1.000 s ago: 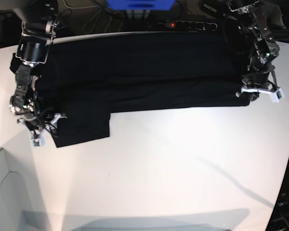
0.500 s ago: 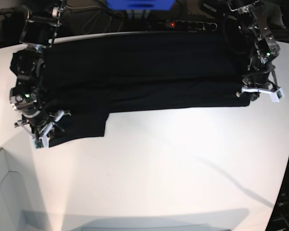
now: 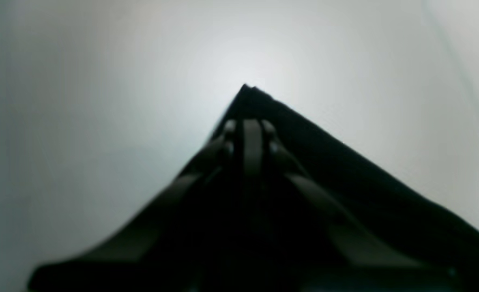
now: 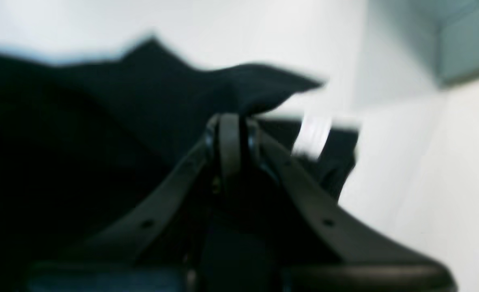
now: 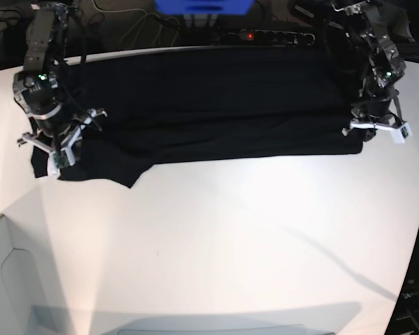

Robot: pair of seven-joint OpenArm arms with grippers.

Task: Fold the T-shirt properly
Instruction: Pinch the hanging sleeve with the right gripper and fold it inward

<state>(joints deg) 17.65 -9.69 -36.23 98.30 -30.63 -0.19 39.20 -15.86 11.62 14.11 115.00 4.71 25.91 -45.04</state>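
Note:
The black T-shirt (image 5: 209, 98) lies spread in a wide band across the far half of the white table (image 5: 230, 237). My right gripper (image 5: 45, 149), at the left of the base view, is shut on the shirt's left edge and holds it raised. In the right wrist view the right gripper (image 4: 231, 134) pinches black cloth, with a small white label (image 4: 312, 136) beside it. My left gripper (image 5: 377, 129), at the right of the base view, is shut on the shirt's right corner. In the left wrist view the left gripper (image 3: 249, 129) clamps that corner (image 3: 247, 95) well above the table.
A power strip with a red light (image 5: 265, 35), cables and a blue object (image 5: 202, 5) lie behind the table's far edge. A grey box-like corner (image 5: 7, 279) stands at the near left. A thin shadow line crosses the table's near right.
My right gripper has moved up toward the far side with the shirt's left part in it, so the hanging near-left flap has drawn in. The left gripper has barely moved.

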